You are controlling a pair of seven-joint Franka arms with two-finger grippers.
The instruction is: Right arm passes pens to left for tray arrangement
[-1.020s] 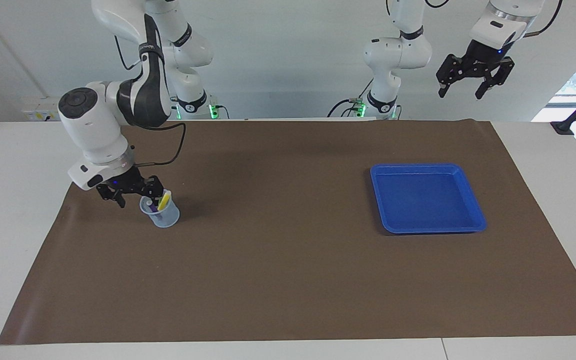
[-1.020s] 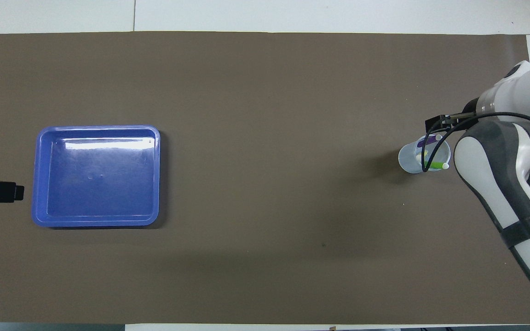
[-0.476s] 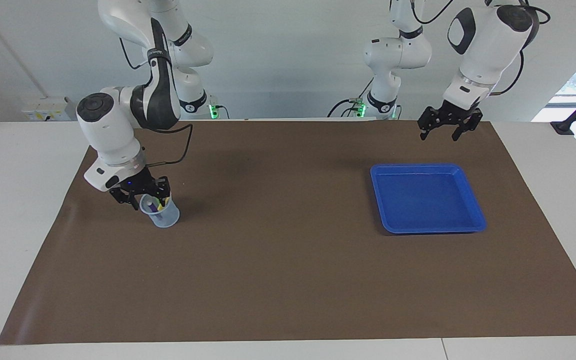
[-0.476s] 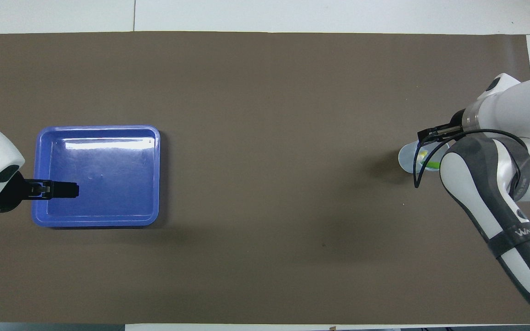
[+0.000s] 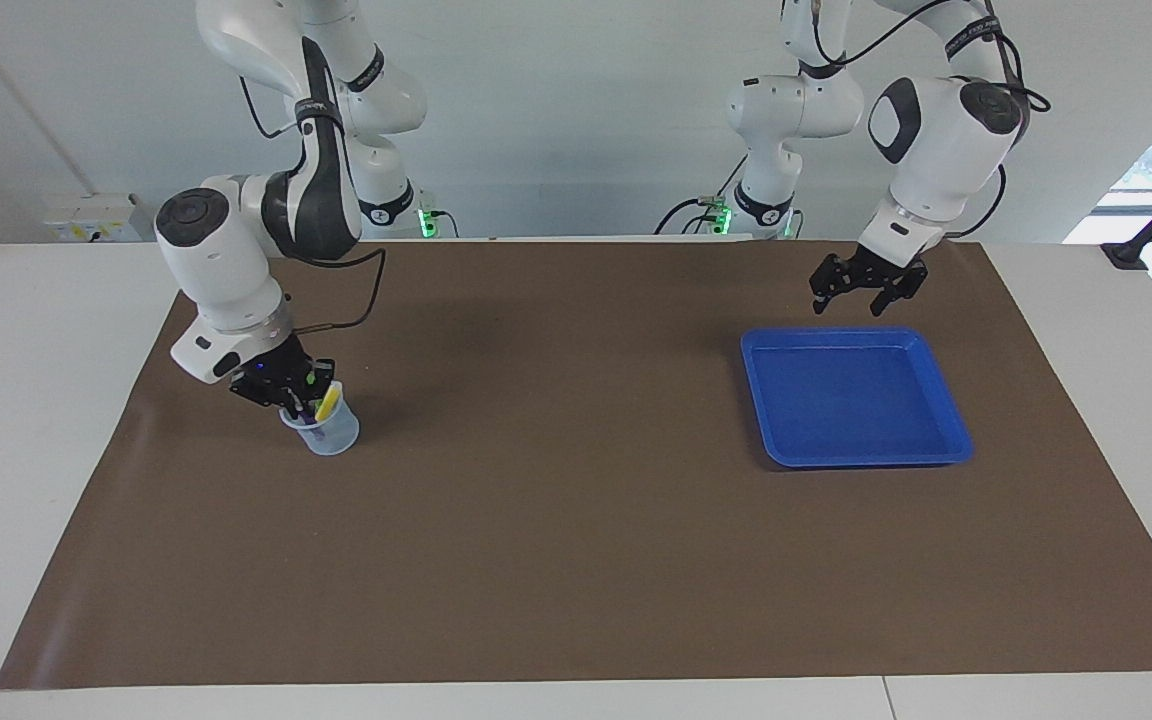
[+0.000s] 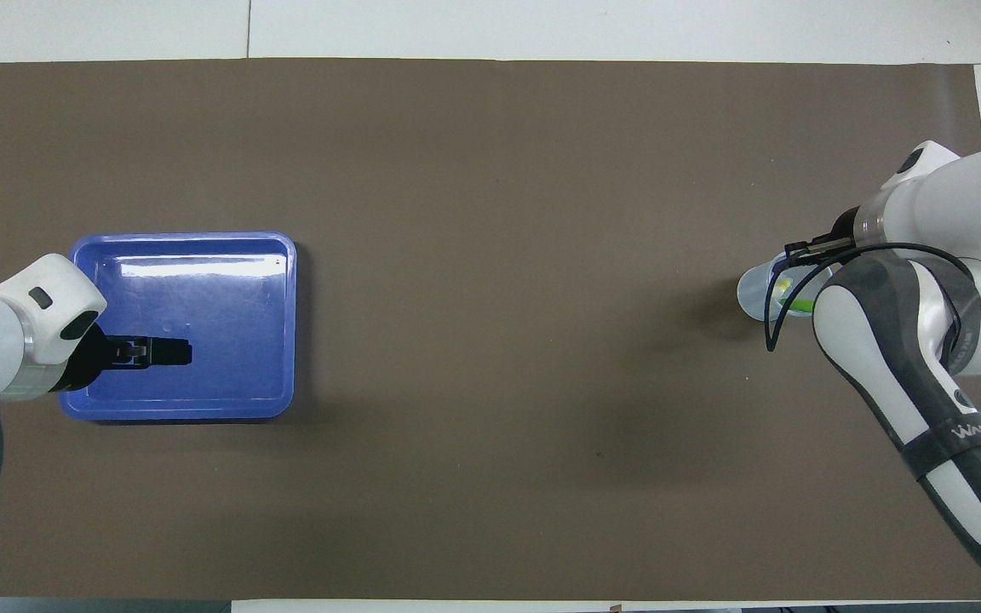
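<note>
Brown mat covers the white surface; landmark = the cup, a small pale translucent one at the right arm's end of the mat.

Right gripper is down at the cup's mouth, jaws clenched among the pens; which pen it grips, can't tell. Facing view shows the yellow pen leaning out over the rim and a bit of the purple pen inside. Overhead view hides most of that: right arm and its cable cover the cup, only part of the rim plus a sliver of yellow pen and the green pen show. Green isn't made out in the facing view.

Blue tray lies well apart from the cup, toward the left arm's end, nothing in it. Left gripper has jaws released. Overhead view puts it over the tray; facing view shows it's up in the air above the tray's robot-side rim, not touching.
</note>
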